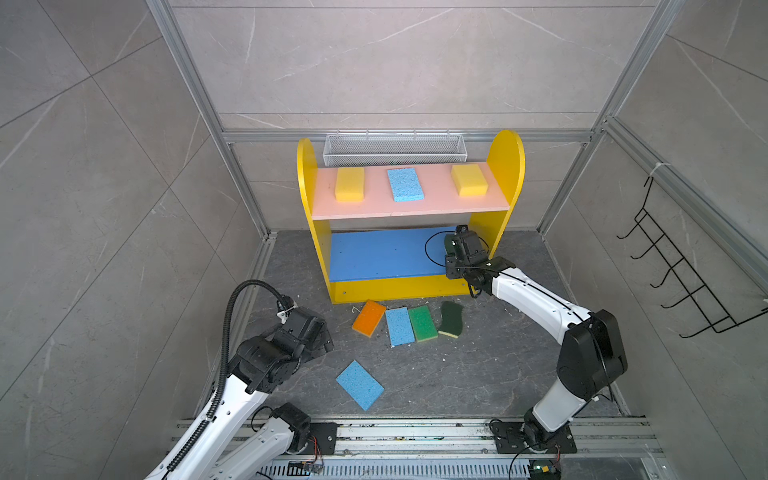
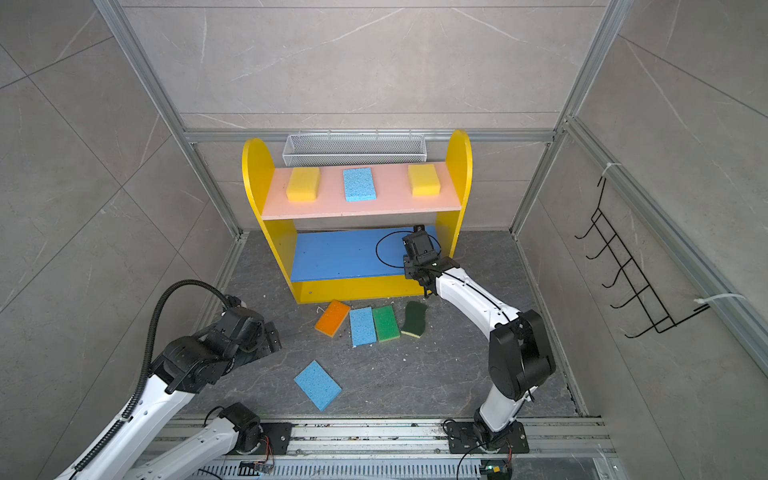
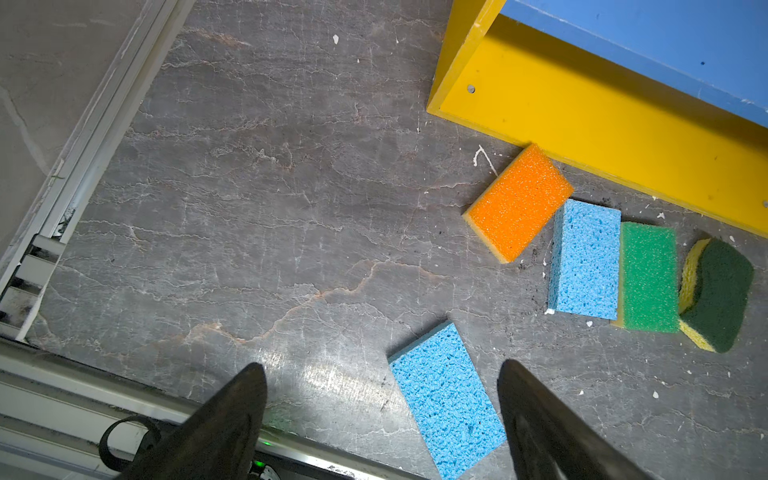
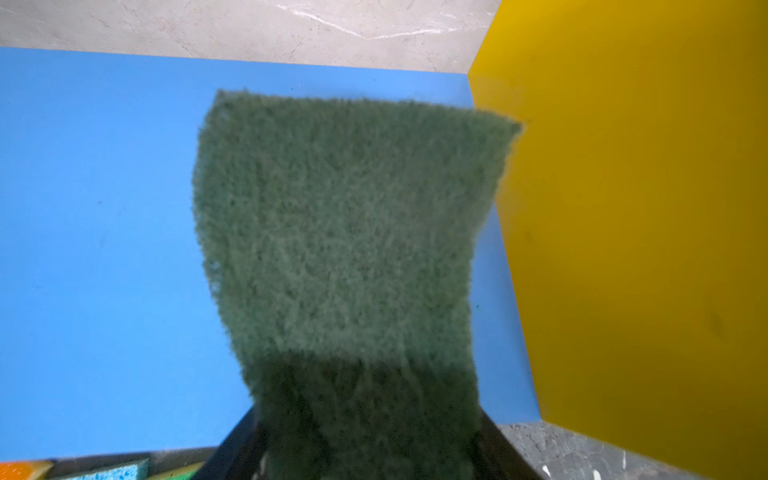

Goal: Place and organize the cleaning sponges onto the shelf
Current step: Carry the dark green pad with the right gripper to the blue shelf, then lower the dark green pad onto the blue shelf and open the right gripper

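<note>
The right gripper (image 4: 365, 444) pinched a dark green wavy sponge (image 4: 345, 228) flat above the right end of the blue middle board (image 4: 104, 249), close to the yellow side panel (image 4: 623, 208) of the shelf (image 1: 505, 166), apparently to start a second row. The left gripper (image 3: 380, 368) hung spread near a stray light blue sponge (image 3: 446, 399) toward the front edge of the floor (image 1: 478, 374), likely its next pick. Three sponges (image 1: 405, 185) lined the pink upper board (image 1: 436, 201); four more (image 1: 423, 323) waited at the shelf's foot.

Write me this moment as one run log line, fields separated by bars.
right gripper: shut on dark green sponge, over blue board | left gripper: open, near lone light blue sponge
</note>
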Robot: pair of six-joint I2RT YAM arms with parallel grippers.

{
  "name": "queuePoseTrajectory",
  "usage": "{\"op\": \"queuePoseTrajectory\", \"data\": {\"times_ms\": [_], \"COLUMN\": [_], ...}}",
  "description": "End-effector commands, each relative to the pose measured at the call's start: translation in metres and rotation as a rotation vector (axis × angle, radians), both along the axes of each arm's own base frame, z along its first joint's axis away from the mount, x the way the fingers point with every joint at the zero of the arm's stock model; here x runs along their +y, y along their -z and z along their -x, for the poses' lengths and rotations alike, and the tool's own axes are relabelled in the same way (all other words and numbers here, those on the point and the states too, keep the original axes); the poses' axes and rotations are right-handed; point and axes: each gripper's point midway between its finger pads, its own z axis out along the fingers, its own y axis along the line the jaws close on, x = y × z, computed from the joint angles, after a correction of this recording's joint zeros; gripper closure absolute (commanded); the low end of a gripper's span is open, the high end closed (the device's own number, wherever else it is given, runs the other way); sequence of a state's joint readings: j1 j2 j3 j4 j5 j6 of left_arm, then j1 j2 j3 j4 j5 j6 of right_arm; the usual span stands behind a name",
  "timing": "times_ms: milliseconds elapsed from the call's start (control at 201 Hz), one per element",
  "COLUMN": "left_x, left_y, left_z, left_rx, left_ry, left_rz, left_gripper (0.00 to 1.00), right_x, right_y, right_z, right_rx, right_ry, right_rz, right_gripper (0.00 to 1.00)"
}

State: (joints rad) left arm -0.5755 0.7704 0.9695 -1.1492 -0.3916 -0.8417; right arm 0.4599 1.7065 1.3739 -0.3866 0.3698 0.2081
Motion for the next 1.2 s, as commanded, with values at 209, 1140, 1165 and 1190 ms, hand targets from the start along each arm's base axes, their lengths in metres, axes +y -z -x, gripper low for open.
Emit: {"op": "queuePoseTrajectory", "data": {"times_ms": [209, 1140, 1165, 1190], "left_x": [0.006, 0.003, 0.003, 0.003], "left_y": [-0.003, -0.001, -0.001, -0.001], "left_z": [0.001, -0.001, -0.001, -0.001], "left_rx": [-0.033, -0.029, -0.030, -0.030], "left_ry": [-0.045, -0.045, -0.046, -0.046], "left_rz": [0.019, 0.029, 0.029, 0.029], "left_gripper": [0.10, 0.11, 0.11, 0.11], "right_x": [0.005, -0.006, -0.006, -0.007], "right_y": [-0.004, 0.005, 0.003, 0.003], "right_z": [-0.018, -0.032, -0.032, -0.032], "right_rx": [-0.029, -0.013, -0.016, -0.017], "right_ry": [-0.013, 0.025, 0.025, 0.026], "right_rz": [-0.001, 0.073, 0.072, 0.074], "right_gripper": [0.37, 0.23, 0.23, 0.22]}}
